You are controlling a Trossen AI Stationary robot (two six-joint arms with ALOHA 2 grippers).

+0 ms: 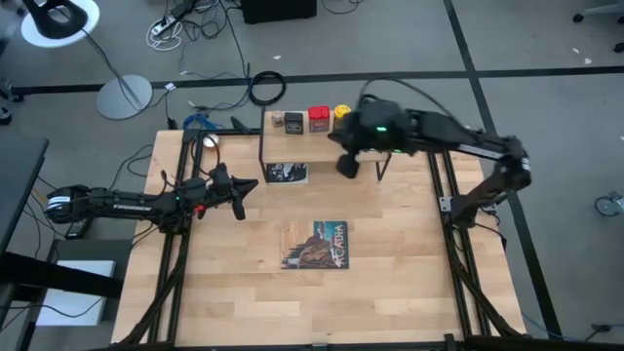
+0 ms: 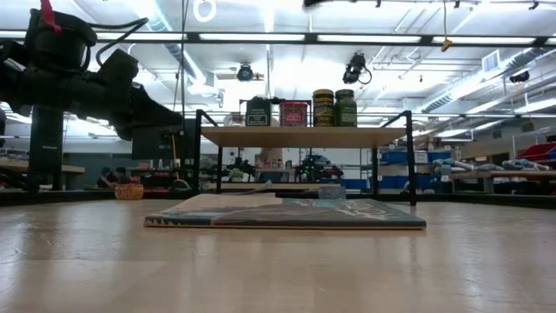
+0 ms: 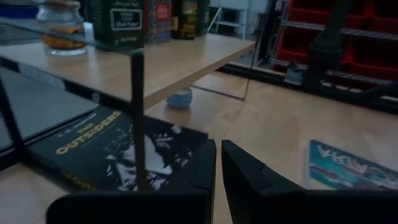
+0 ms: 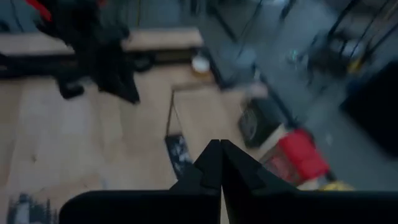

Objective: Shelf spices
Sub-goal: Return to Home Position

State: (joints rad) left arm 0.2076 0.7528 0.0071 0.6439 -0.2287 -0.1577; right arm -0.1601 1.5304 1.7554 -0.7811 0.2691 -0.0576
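The shelf (image 1: 302,141) stands at the table's far middle. In the low view, four spices stand in a row on its board (image 2: 304,136): a black tin (image 2: 258,112), a red tin (image 2: 294,113), a yellow-capped jar (image 2: 323,108) and a green-capped jar (image 2: 346,108). The tiny clear jar (image 3: 61,28) stands at the row's left end. My right gripper (image 4: 219,144) is shut and empty, high above the shelf's right end (image 1: 348,164). My left gripper (image 3: 219,144) is shut and empty, above the table left of the shelf (image 1: 244,185).
A dark book (image 3: 118,152) lies under the shelf, with a small blue bowl (image 3: 180,98) behind it. A picture-covered book (image 1: 317,244) lies flat at the table's middle. The shelf's thin black legs (image 3: 138,118) stand close before my left gripper.
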